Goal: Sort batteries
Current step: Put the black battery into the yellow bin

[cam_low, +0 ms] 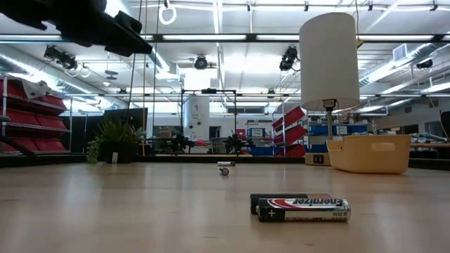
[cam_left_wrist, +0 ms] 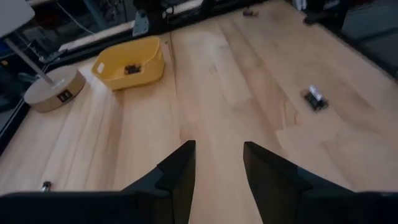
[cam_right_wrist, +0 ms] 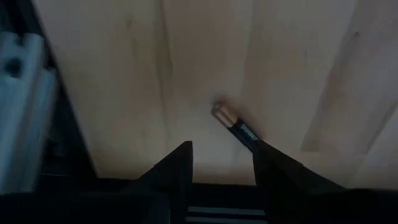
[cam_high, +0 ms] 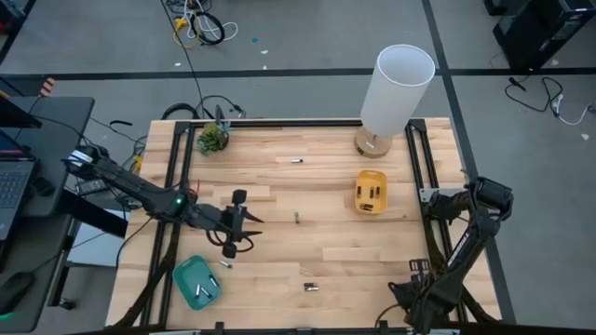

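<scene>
Battery partly hidden behind right gripper's finger; loose batteries on desk too small to tell type; lamp top cut off.

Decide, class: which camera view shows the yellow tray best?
The left wrist view: it looks down into the yellow tray, showing rim, walls and dark batteries inside. The high view shows it small; the low view shows only its side; the right wrist view misses it.

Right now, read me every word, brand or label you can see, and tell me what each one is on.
"Energizer", printed upside down, on the front battery of a pair lying on the table.
A plus sign at that battery's left end.
Small print beside the brand: too small to read.
Label on the lamp base: unreadable.
</scene>
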Motion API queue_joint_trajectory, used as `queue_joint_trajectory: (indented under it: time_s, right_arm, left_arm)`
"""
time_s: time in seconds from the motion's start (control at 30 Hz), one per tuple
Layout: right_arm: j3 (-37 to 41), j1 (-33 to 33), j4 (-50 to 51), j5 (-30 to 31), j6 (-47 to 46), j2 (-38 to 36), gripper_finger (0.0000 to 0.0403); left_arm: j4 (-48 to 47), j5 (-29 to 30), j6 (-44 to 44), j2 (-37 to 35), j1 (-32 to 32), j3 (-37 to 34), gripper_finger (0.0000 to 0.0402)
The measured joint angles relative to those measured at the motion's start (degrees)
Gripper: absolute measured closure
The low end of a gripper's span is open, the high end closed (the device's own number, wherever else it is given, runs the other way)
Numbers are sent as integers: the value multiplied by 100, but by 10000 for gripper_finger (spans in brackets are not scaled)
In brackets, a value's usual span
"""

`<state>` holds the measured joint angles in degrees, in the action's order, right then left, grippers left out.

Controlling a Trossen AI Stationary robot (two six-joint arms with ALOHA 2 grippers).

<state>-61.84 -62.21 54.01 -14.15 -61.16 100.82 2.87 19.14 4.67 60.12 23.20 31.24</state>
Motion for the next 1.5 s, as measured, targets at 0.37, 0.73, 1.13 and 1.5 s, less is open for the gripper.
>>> queue_joint_trajectory:
  time_s: [0.37,0.73,1.13,1.5]
  right_arm:
    - [119,-18,3,-6,705,555,252]
    - [146,161,21,37,688,430,389]
    - [-287,757,261,2118,-315,178,391]
    - [-356,2090,1610,4675,-920,-540,389]
  left_arm:
    - [-107,72,-202,495,-10,-7,250]
    - [-75,80,-180,559,-254,-6,250]
    - [-97,71,-205,559,-258,-5,250]
    - [-72,42,-213,559,-258,-4,250]
